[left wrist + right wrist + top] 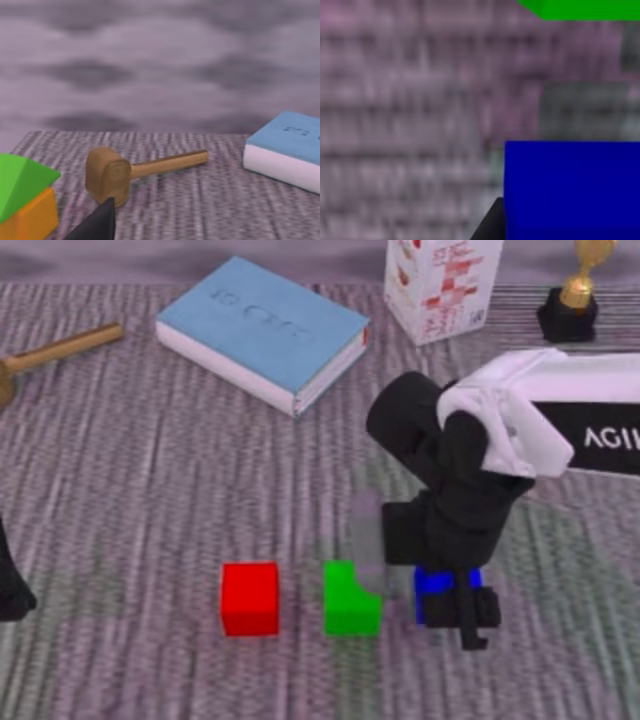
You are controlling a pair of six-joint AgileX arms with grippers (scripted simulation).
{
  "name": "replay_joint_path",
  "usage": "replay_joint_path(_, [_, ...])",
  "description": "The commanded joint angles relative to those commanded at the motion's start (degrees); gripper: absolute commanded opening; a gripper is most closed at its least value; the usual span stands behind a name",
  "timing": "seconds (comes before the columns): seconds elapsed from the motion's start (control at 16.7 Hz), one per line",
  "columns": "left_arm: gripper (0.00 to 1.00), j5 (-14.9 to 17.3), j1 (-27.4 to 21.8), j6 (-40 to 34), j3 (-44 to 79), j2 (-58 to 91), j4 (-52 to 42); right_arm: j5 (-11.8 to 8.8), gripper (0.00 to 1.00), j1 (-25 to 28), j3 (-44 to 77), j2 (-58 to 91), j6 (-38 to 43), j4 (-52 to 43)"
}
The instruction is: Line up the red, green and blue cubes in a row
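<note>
The red cube [249, 598] and the green cube [351, 602] stand side by side near the table's front edge, a small gap apart. Just right of the green one, in the same line, is the blue cube [432, 586], mostly covered by my right gripper [456, 616], which reaches down over it and is shut on it. In the right wrist view the blue cube [572, 187] fills the near corner with one dark finger [492, 225] against its side, and the green cube [580, 7] shows beyond. My left gripper [10, 588] is parked at the left edge, open.
A blue book [265, 330] lies at the back middle, a wooden mallet [60, 350] at the back left, a white and red carton [440, 285] and a gold trophy [575, 295] at the back right. The left wrist view shows a green and orange block [22, 200].
</note>
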Motion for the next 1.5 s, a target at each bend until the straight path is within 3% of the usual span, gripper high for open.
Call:
replay_joint_path(0.36, [1.0,0.0,0.0,0.0,0.0,0.0,0.0,0.0,0.0,0.1,-1.6,0.9,-0.1,2.3])
replay_joint_path(1.14, [1.0,0.0,0.0,0.0,0.0,0.0,0.0,0.0,0.98,0.1,-1.6,0.9,-0.1,2.3])
replay_joint_path(1.5, [1.0,0.0,0.0,0.0,0.0,0.0,0.0,0.0,1.0,0.1,-1.6,0.9,-0.1,2.3])
